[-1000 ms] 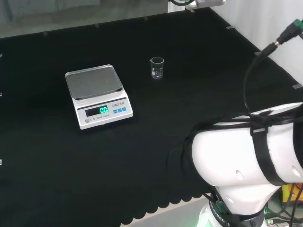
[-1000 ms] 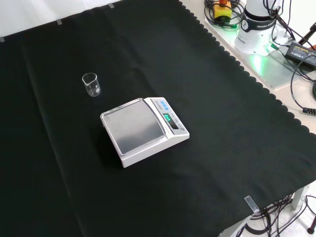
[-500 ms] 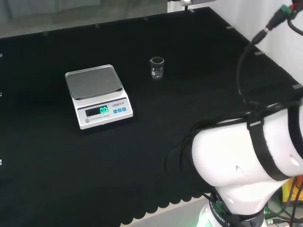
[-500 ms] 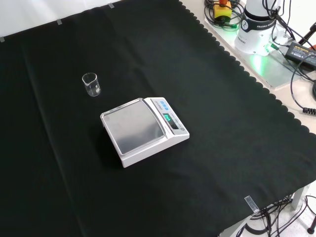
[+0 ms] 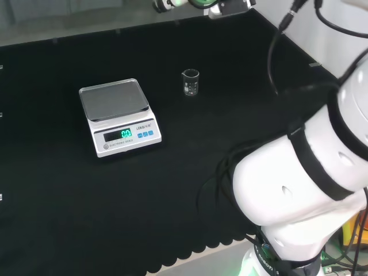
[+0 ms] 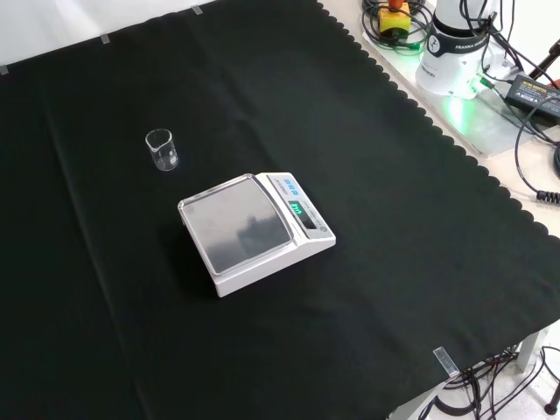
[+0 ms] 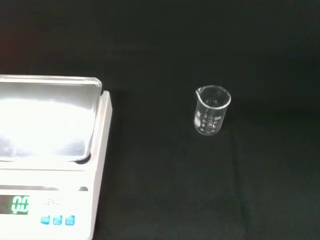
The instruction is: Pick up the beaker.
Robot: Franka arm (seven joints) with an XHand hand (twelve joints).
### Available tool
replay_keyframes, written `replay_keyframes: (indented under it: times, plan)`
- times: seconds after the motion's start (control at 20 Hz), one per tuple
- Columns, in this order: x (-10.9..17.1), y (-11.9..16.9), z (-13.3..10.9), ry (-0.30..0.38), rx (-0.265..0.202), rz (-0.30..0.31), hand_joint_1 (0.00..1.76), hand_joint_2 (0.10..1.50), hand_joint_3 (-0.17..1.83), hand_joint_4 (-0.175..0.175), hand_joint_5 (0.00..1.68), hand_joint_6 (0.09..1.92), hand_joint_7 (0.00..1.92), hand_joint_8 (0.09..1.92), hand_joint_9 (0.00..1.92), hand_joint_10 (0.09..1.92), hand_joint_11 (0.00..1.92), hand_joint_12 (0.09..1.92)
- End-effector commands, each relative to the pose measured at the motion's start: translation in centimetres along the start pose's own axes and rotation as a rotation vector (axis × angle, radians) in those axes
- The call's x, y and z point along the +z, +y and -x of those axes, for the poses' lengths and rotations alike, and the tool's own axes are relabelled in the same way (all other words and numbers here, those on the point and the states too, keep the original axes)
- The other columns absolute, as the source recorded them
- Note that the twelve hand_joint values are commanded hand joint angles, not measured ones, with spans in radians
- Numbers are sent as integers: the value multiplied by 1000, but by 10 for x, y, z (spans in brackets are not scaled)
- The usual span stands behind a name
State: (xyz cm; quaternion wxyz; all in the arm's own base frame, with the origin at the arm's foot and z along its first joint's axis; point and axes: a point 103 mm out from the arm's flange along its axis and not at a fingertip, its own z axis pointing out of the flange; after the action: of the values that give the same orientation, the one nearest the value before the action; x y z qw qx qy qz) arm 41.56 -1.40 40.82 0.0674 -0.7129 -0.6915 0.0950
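Note:
A small clear glass beaker [image 5: 191, 82] stands upright and alone on the black cloth, to the right of the scale in the head view. The front view has the beaker [image 6: 162, 150] up and left of the scale. It looks empty in the wrist view, where the beaker [image 7: 211, 110] has white markings and a spout and stands well clear of the camera. A white and green-lit part of the arm's end [image 5: 230, 6] pokes in at the head view's top edge, high above the beaker. Nothing touches the beaker.
A white digital scale [image 5: 118, 115] with a steel pan and lit green display sits on the cloth; it is also in the front view [image 6: 254, 229] and the wrist view [image 7: 50, 150]. The arm's big white links [image 5: 305, 178] stand at the head view's right. Cables and the arm's base [image 6: 455, 52] lie beyond the cloth's scalloped edge.
The arm's links have swung up and to the right in the head view, and its end has come in at the top edge. Beaker and scale have stayed put.

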Motion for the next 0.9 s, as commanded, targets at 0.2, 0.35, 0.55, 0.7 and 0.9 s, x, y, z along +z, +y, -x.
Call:
replay_keyframes:
  times: [0.2,0.35,0.55,0.7,0.9]
  plan:
    - [41,96,47,-43,-20,-19,126,893,225,-157,86,87,92,87,180,87,54,1460]
    - [53,117,58,-39,-10,-37,131,895,221,-158,97,87,97,87,181,87,53,1460]
    - [66,146,67,-29,-4,-70,136,927,150,-158,111,87,47,170,119,176,52,1458]
    - [76,170,77,-12,-8,-83,140,944,111,-158,114,87,5,285,17,445,49,1465]
    - [91,197,90,8,-12,-100,144,946,104,-158,114,87,0,298,0,496,46,1465]
